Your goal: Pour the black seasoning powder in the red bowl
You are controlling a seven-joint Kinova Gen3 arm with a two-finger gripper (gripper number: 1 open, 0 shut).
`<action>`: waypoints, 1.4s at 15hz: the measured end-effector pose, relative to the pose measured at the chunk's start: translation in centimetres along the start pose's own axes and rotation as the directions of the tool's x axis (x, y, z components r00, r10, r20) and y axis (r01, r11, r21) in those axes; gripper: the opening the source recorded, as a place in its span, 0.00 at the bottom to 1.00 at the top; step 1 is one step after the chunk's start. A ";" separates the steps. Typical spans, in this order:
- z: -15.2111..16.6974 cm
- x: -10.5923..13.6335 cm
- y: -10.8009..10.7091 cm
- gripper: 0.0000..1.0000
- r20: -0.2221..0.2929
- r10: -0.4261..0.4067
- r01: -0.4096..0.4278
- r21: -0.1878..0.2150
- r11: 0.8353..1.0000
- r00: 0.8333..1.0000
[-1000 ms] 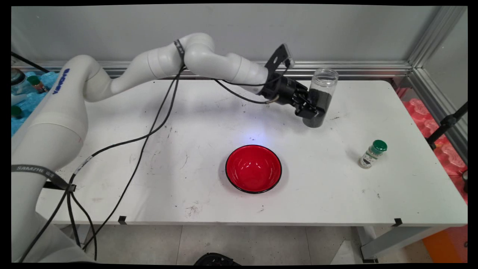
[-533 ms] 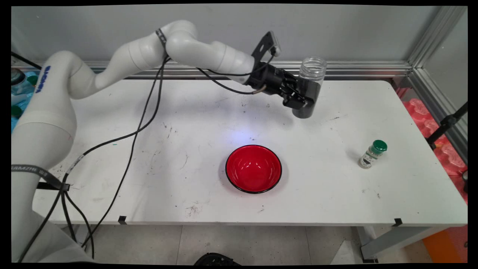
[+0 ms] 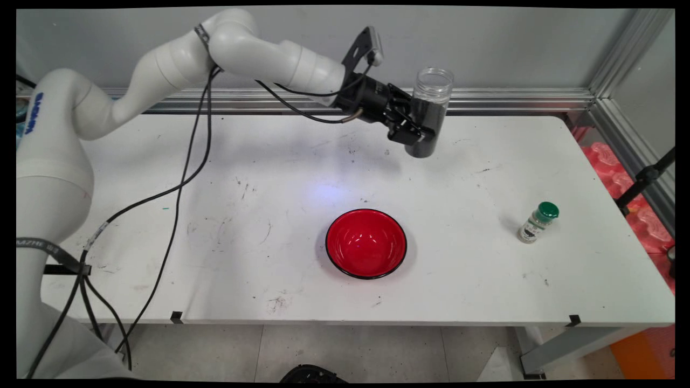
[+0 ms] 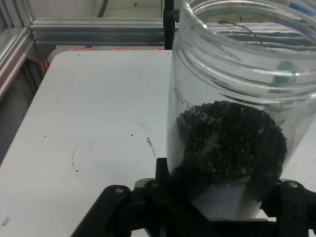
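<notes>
Clear plastic jar (image 3: 429, 108) w/ black granules, in black gripper (image 3: 418, 129) on white arm. Red bowl (image 3: 366, 243), black-rimmed, on scuffed white table (image 3: 269, 215). Right of bowl: green-capped spice bottle (image 3: 537, 222).

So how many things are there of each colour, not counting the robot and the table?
Red: 1, the bowl
Green-capped: 1, the small bottle
Clear with black grains inside: 1, the open jar, held off the table in the gripper
Total: 3
</notes>
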 end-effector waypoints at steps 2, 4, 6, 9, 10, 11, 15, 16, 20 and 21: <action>-1.1 0.1 0.1 0.00 0.008 0.027 -0.027 0.001 1.000 1.000; -2.0 0.2 0.3 0.00 0.014 0.058 -0.058 -0.002 0.998 0.998; -2.9 0.2 0.6 0.00 0.020 0.098 -0.098 -0.005 0.995 0.995; -4.3 0.3 0.9 0.00 0.030 0.157 -0.156 -0.010 0.988 0.987; -4.7 0.3 1.1 0.00 0.033 0.175 -0.175 -0.013 0.985 0.984; -5.0 0.3 1.2 0.00 0.035 0.191 -0.190 -0.015 0.982 0.981; -5.9 0.1 1.7 0.00 0.044 0.249 -0.248 -0.027 0.968 0.967; -6.1 0.1 1.8 0.00 0.046 0.262 -0.261 -0.030 0.965 0.964; -6.9 -0.4 2.6 0.00 0.057 0.345 -0.342 -0.051 0.938 0.937; -7.1 -0.4 2.8 0.00 0.058 0.363 -0.360 -0.055 0.931 0.930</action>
